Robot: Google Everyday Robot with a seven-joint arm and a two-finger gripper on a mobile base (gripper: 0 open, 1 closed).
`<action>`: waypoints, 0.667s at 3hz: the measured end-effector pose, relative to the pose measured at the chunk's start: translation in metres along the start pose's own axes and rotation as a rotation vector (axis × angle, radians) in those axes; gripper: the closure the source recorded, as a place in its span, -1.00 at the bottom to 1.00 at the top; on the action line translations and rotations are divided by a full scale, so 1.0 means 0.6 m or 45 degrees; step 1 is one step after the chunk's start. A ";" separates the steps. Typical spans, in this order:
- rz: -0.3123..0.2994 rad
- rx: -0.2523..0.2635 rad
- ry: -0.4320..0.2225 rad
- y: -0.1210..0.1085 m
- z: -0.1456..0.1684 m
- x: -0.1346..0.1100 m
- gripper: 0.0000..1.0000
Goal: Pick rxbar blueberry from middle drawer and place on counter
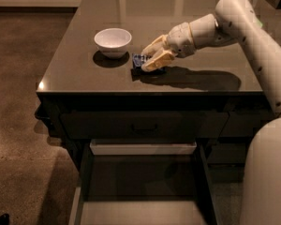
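Note:
The rxbar blueberry (139, 60) is a small dark blue bar between my gripper's fingers, down at the surface of the counter (192, 41). My gripper (149, 59) is low over the counter, just right of the white bowl (113, 41), and is shut on the bar. Whether the bar touches the counter I cannot tell. The middle drawer (143, 182) stands pulled out below the counter's front edge, its dark floor bare, with pale side rails and a white back panel.
The white bowl stands on the counter's left part, close to the gripper. My arm (234, 27) reaches in from the right over the counter. The robot's pale body (267, 172) fills the lower right. Brown floor lies to the left.

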State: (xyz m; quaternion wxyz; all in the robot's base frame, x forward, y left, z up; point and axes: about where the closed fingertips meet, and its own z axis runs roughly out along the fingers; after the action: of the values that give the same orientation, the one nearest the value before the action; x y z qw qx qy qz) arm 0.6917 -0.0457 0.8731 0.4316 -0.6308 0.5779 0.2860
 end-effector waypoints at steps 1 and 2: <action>0.053 -0.020 -0.068 0.001 0.011 0.012 1.00; 0.054 -0.022 -0.070 0.001 0.012 0.012 0.63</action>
State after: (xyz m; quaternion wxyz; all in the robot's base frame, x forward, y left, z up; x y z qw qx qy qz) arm 0.6935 -0.0430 0.8633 0.4358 -0.6139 0.5765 0.3174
